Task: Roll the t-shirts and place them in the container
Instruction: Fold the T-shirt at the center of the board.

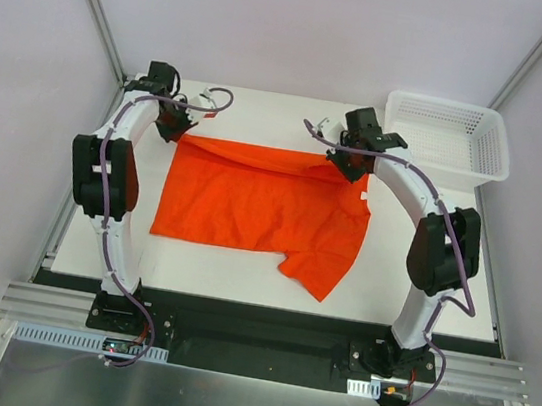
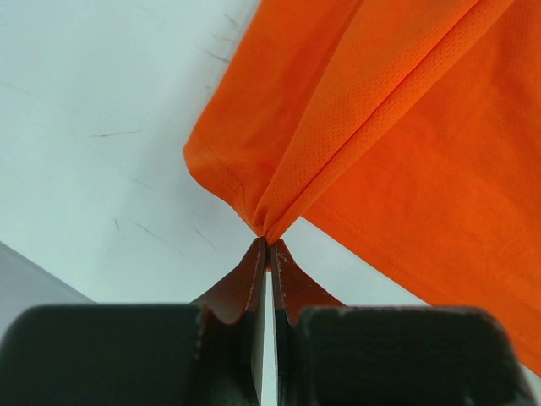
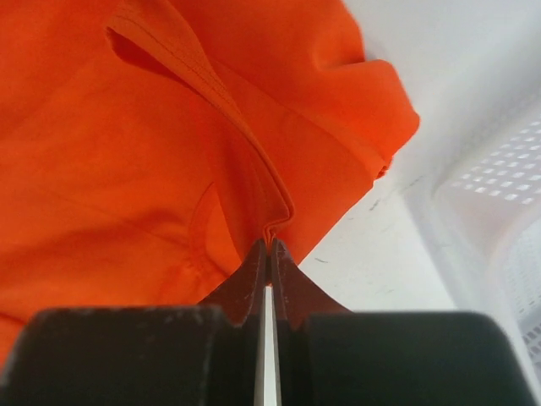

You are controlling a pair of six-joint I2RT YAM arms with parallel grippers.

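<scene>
L claw (image 2: pixel 267 241) & R claw (image 3: pixel 269 244) each pinch a thin fold at the far edge of the orange-red t-shirt (image 1: pixel 251 200); the rest lies on the desk (image 1: pixel 222 267). Risk: small bites on thin cloth could slip, and an uneven pull would skew the roll. The white mesh basket (image 1: pixel 452 138) near R claw has nothing seen inside.

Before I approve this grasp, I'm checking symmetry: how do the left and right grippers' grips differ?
The left gripper pinches the t-shirt at its far left corner; the right gripper pinches a seamed fold at the far right edge. Only table lies beside the left gripper; the white basket lies beside the right gripper. Both grip cloth.
</scene>
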